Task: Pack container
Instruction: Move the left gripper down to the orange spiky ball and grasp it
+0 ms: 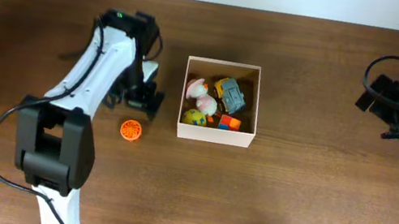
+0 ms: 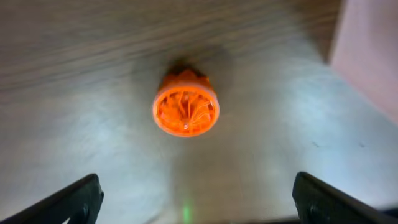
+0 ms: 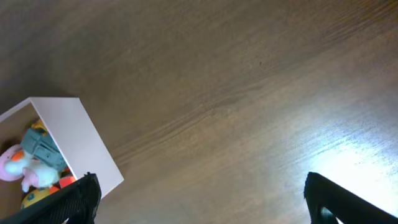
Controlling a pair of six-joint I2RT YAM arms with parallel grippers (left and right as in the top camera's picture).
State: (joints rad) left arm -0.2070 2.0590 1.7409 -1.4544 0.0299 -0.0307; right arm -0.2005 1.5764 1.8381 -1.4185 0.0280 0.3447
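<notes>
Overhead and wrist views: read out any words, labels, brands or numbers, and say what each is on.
No text can be read in any view.
The square white-walled cardboard container bears no print; the small toys in it are too small to tell.
The round orange plastic toy on the brown wooden table shows ribs only, no lettering.

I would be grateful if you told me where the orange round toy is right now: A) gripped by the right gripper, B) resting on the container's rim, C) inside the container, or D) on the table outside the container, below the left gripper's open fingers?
D: the orange round toy lies on bare wood apart from the container, and the left gripper is open above it, touching nothing.
</notes>
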